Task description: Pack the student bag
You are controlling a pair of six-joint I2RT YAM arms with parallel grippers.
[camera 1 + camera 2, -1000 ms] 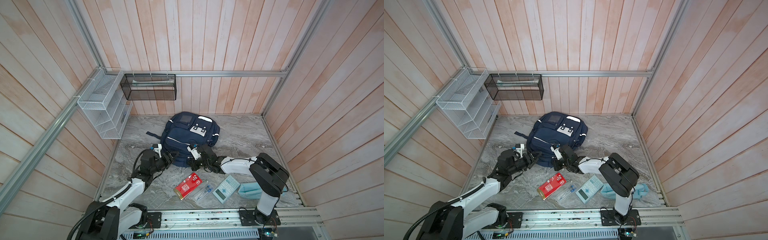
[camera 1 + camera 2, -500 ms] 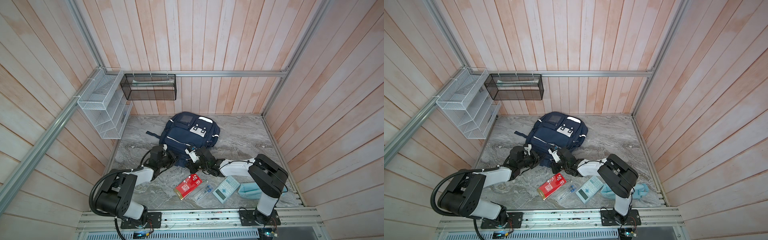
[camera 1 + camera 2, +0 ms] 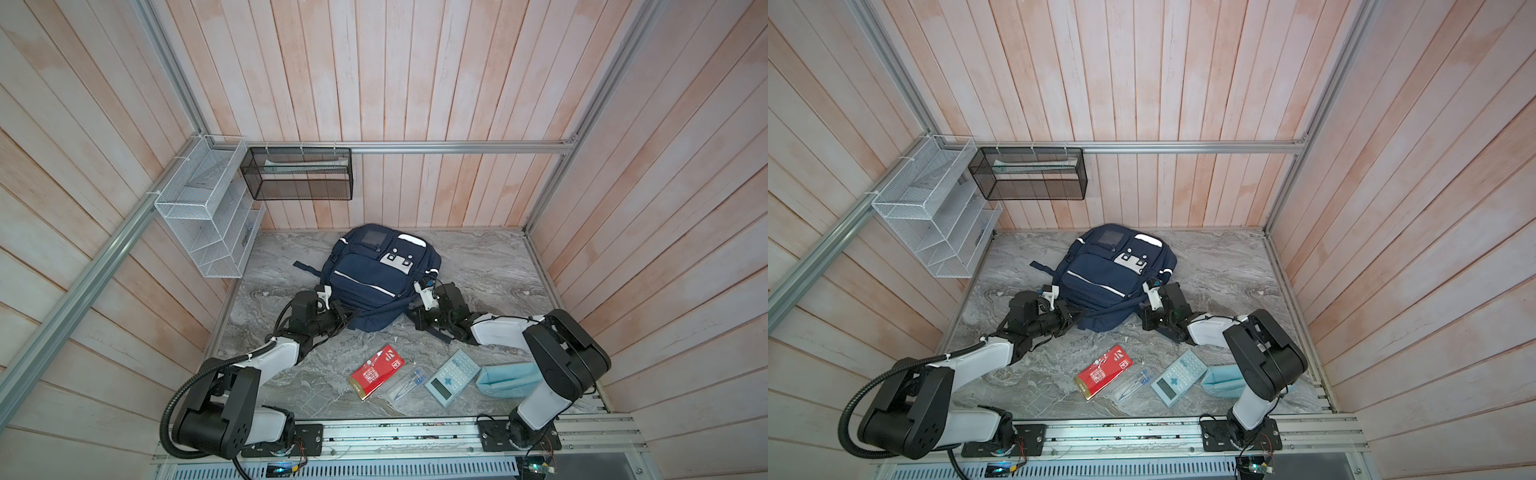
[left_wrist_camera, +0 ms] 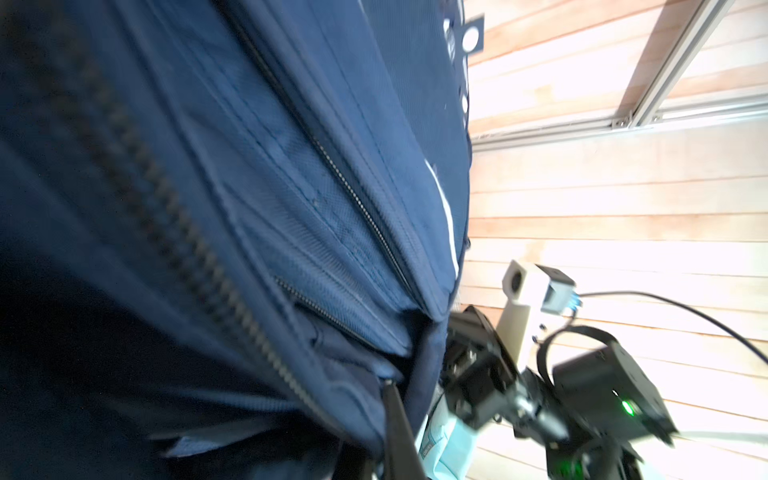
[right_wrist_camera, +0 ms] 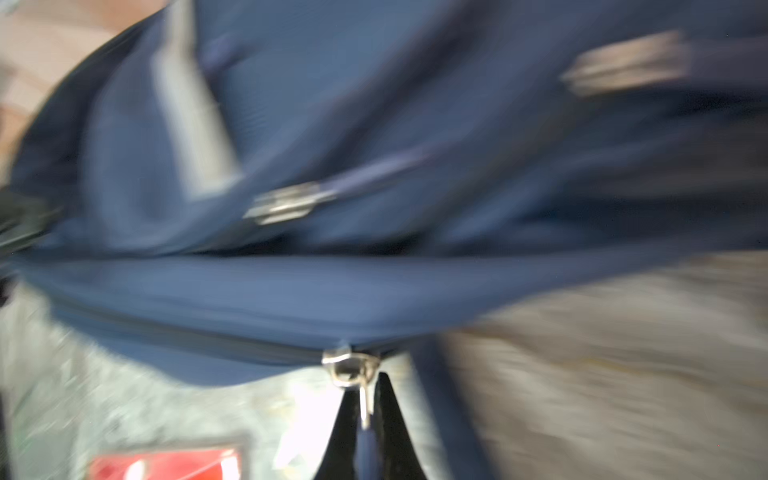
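Pale, pink-washed wooden planks (image 3: pixel 415 83) wall in a grey, veined marble-look tabletop (image 3: pixel 478 266), braced by a brushed aluminium frame (image 3: pixel 457 146). At the upper left of both top views a white wire-mesh rack (image 3: pixel 199 212) with slanted tiers hangs beside a black mesh basket (image 3: pixel 297 183) shaped like a long open box. The student bag (image 3: pixel 374 274), a rounded navy backpack of woven fabric with thin white stripes and a white buttoned patch, lies front-up at the centre of the frame, its top toward the back wall and its zippered lower edge toward the arms. The left arm (image 3: pixel 270 353), white shells with black joints, comes from the base rail at lower left and lies low and folded. Its left gripper (image 3: pixel 345 322) points rightward, jaws pressed together on the fabric lip at the bag's lower-left corner; the left wrist view shows coarse zipper teeth and stitched seams running down to one dark finger (image 4: pixel 395 419). The right arm (image 3: pixel 503 332) bends sharply at its black elbow in the lower right and reaches leftward along the table. The right gripper (image 5: pixel 368 390) is pinched closed on the small metal zipper pull (image 5: pixel 365 405) at the bag's lower-right corner, though that view is motion-blurred. Along the lower centre, apart from the bag, lie a glossy flat red packet (image 3: pixel 377 372), a clear sleeve of pens (image 3: pixel 409 382), a pale grey-blue calculator (image 3: pixel 452 376) and a soft light-blue pouch (image 3: pixel 507 380), the last just beside the calculator and partly hidden by the right arm
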